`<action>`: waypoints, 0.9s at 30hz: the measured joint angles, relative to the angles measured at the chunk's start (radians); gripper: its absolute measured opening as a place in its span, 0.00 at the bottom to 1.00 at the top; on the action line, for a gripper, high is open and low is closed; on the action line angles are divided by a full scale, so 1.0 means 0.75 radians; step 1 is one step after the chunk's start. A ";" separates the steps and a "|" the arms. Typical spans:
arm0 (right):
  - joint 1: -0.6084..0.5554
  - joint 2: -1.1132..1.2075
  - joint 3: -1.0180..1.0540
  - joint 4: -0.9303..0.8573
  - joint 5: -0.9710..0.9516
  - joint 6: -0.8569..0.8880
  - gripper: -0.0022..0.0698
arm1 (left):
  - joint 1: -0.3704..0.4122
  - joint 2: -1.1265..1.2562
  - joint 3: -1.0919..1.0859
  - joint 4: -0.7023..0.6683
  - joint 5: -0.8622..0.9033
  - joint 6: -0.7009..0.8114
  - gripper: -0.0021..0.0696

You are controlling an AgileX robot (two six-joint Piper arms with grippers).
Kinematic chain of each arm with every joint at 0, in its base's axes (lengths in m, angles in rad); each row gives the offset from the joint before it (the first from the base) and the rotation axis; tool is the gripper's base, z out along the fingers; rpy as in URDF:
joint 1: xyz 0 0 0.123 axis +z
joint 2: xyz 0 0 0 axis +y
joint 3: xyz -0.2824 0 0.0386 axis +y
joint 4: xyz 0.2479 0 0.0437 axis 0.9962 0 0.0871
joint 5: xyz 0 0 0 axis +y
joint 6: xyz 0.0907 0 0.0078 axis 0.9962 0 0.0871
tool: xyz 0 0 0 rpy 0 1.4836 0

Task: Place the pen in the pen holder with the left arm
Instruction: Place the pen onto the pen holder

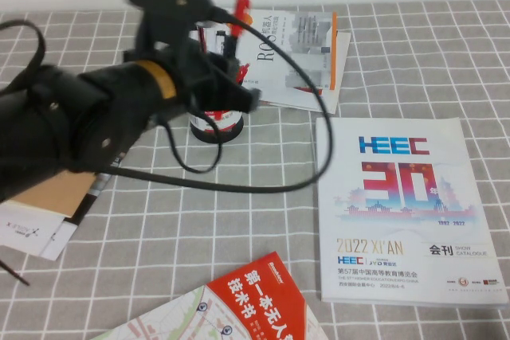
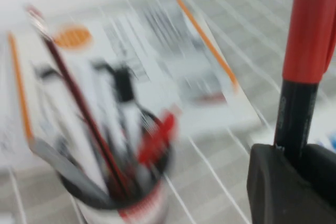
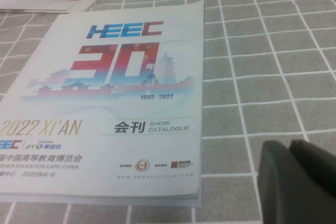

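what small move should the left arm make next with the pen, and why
Probably move it over the pen holder, then ease it down and release. The left gripper is shut on the pen, upright to the side of the pen holder, but the tip is not yet seen inside the cup, which already holds other pens. The right gripper rests near the catalogue.

White glossy HEEC show catalogue (image 1: 410,209), landmark: blue-red "HEEC", big red-blue "30", "1992 - 2022", gold "2022 XI'AN", "会刊 SHOW CATALOGUE", "第57届中国高等教育博览会", "HEEC JYD".

Left gripper (image 1: 231,77) beyond catalogue's far-left corner, right gripper (image 3: 302,179) just off catalogue's near corner: no readable marks.

White book with orange spine edge (image 1: 299,57), beyond catalogue's far edge: "RO" legible, rest blocked.

Red-white leaflet (image 1: 255,300), left of catalogue's near corner: white "第一本无人...技术书", partly cut off.

White-red pen holder (image 1: 215,125), left of catalogue: label lettering unreadable.
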 joint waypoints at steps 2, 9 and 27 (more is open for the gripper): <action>0.000 0.000 0.000 0.000 0.000 0.000 0.01 | 0.054 0.000 0.053 0.002 -0.182 -0.006 0.11; 0.000 0.000 0.000 0.000 0.000 0.000 0.01 | 0.179 0.081 0.098 0.002 -0.645 -0.056 0.11; 0.000 0.000 0.000 0.000 0.000 0.000 0.01 | 0.299 0.468 0.098 0.069 -1.141 -0.180 0.11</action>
